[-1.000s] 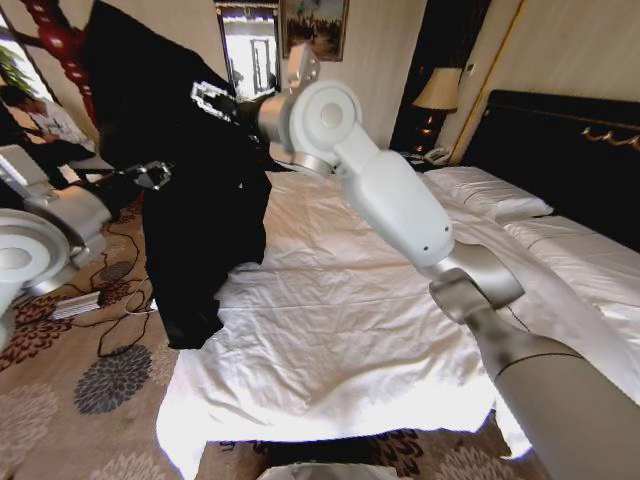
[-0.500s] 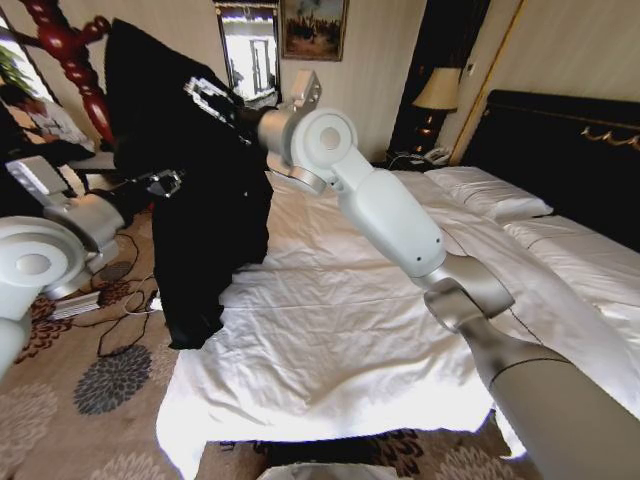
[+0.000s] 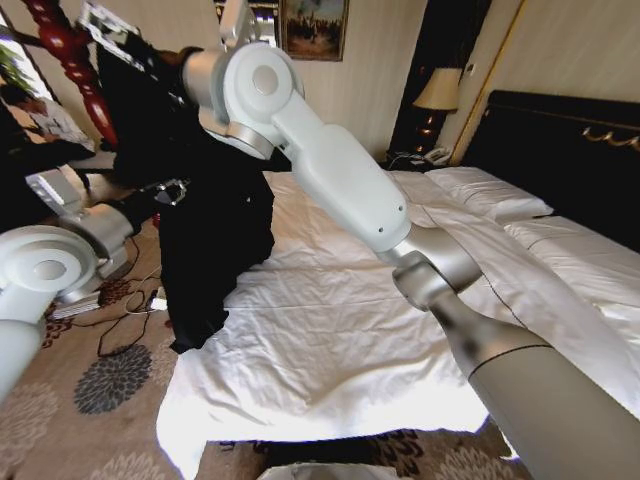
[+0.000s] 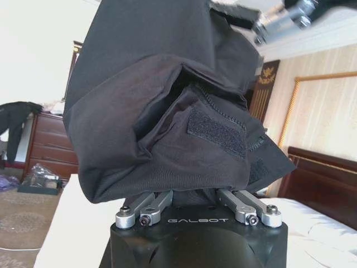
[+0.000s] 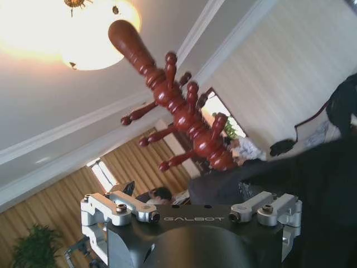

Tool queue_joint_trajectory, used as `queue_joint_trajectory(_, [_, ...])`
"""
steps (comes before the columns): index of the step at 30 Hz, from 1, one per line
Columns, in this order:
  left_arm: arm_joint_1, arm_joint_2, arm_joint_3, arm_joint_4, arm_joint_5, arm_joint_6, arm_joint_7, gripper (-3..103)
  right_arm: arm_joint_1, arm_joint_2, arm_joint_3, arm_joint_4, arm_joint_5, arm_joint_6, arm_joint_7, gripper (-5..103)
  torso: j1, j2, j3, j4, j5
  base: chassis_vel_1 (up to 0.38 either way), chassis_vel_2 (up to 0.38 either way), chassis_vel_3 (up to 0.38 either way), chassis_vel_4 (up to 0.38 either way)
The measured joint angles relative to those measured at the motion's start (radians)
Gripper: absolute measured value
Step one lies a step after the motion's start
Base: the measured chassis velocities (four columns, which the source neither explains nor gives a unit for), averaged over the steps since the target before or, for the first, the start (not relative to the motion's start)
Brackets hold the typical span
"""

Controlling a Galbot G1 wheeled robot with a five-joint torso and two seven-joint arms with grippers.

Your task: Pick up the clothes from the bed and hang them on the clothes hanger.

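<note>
The white-duveted bed [image 3: 330,330] lay bare of the garment. The black coat [image 3: 205,230] was held in the air off the bed's left side, hanging on the red-brown coat stand [image 3: 70,55]. The right gripper [image 3: 110,25] was raised by the stand's pegs with dark cloth across its linkage; it was open. The left gripper [image 3: 172,188] was closed on a lower fold. A peg could be missed, judging by the collar's hidden position, and the coat could slump to the floor.
</note>
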Motion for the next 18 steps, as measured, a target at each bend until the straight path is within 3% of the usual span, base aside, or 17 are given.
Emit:
queue_joint_trajectory(11, [0.029, -0.002, -0.014, -0.022, 0.012, 0.001, 0.001, 19, 0.095, -0.002, 0.024, -0.090, -0.032, -0.014, -0.002, 100, 0.000, 0.000, 0.000, 0.0002, 0.0003, 0.000, 0.000, 0.000, 0.000])
queue_joint_trajectory(18, [0.014, 0.004, -0.046, 0.007, -0.007, 0.000, 0.000, 19, 0.007, -0.003, 0.006, 0.052, 0.011, -0.042, 0.182, 100, 0.000, 0.000, 0.000, 0.0005, 0.0002, 0.000, 0.000, 0.000, 0.000])
